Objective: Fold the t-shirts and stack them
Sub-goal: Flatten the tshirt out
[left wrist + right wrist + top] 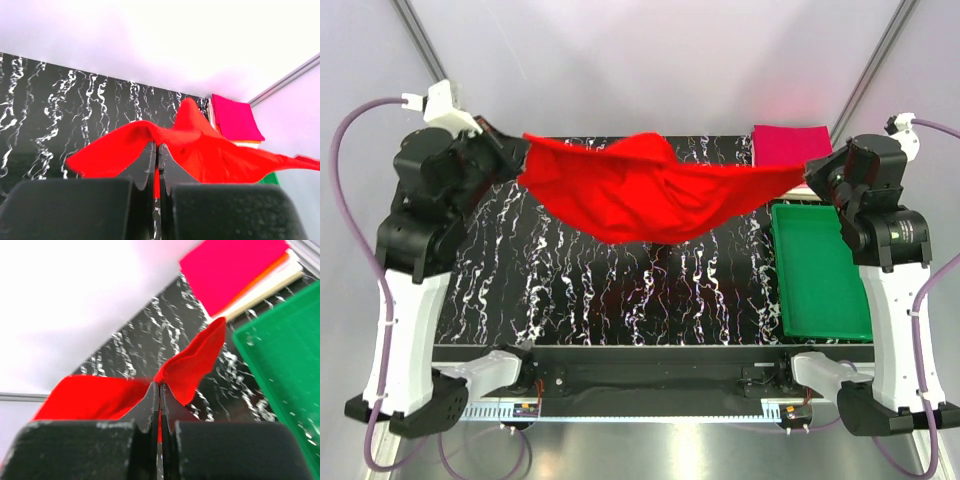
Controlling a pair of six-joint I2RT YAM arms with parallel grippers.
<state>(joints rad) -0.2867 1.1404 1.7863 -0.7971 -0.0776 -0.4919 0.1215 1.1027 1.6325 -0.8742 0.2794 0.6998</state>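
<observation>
Red t-shirt (640, 195) hides the table (570, 290) beneath it — green tray (285, 370) runs off the right wrist view.

Worktop (570, 290): black, white-veined marble look. Plain pale walls (640, 60), grey metal struts (420, 40) far left/right. Even light.

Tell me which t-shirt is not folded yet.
The red t-shirt: it hangs spread between the left gripper and right gripper above the table. The magenta, orange and white ones lie folded in a stack at the far right corner.
</observation>
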